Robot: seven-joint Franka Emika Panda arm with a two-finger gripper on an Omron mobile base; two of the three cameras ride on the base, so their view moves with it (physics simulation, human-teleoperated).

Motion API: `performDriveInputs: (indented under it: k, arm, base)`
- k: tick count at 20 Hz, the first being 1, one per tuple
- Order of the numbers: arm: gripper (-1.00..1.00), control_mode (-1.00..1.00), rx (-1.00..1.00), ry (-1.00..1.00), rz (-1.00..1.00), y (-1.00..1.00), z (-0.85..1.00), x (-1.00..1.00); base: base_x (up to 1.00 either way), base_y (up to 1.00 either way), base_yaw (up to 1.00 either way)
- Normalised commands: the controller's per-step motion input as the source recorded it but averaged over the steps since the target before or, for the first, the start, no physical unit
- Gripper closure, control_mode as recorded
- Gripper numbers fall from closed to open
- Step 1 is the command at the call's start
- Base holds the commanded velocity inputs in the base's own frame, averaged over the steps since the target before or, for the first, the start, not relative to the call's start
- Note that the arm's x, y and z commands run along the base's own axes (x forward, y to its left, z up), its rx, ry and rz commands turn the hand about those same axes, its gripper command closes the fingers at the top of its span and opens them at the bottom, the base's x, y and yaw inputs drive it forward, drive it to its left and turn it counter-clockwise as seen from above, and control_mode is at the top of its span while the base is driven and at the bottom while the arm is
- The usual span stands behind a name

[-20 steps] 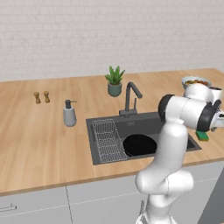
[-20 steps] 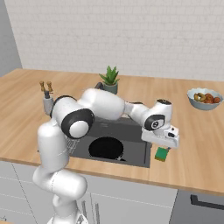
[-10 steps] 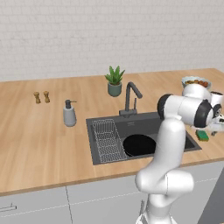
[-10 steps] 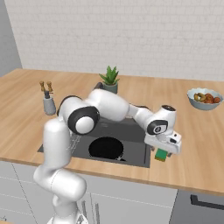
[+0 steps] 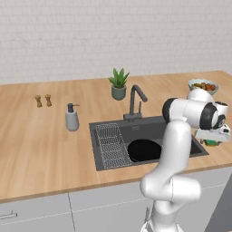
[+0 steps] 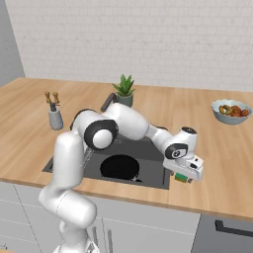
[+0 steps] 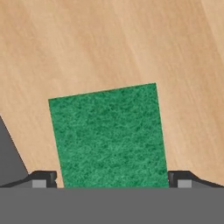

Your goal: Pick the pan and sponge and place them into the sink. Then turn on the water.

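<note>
**A:** Far left of the claw, the small grey soap bottle (image 5: 71,118) stands on the wooden counter (image 5: 41,140), and nearer in, the round, shallow, all-black pan (image 5: 144,150) already lies inside the large dark grey recessed sink (image 5: 154,129).

**B:** And the claw (image 7: 112,179) itself?

**A:** Lower than a second ago, and still right of the basin. It has dropped right over the small rectangular green sponge (image 7: 109,135), which sits flat on the wood just past the sink's right rim.

**B:** Gripping it?

**A:** Not yet: the two dark fingertips (image 7: 43,179) stand wide, one on each side of the sponge, with the green block between them.

**B:** Anything beyond?

**A:** The grey bowl of food (image 6: 232,110), well behind the claw. Unmoved.
</note>
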Motion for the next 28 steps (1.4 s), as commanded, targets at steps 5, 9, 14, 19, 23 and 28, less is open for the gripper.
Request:
performDriveInputs:
  k: [5,9,14,19,23,28]
  arm:
    - [1.0,-1.0,0.0,0.0,-0.02,0.0,-0.26,0.06]
    - [1.0,-1.0,0.0,0.01,-0.01,0.0,-0.01,0.0]
    - [1.0,-1.0,0.0,-0.01,0.0,0.26,0.04,0.0]
    - [1.0,-1.0,0.0,-0.14,0.06,0.77,0.19,0.0]
    - [1.0,-1.0,0.0,-0.1,0.08,1.0,0.28,0.0]
    - [1.0,-1.0,-0.01,-0.07,0.05,1.0,0.05,0.02]
  base:
    - [0.0,0.0,0.0]
    - [0.0,0.0,0.0]
    - [0.0,0.0,0.0]
    - [0.0,0.0,0.0]
    - [0.0,0.0,0.0]
    - [0.0,0.0,0.0]
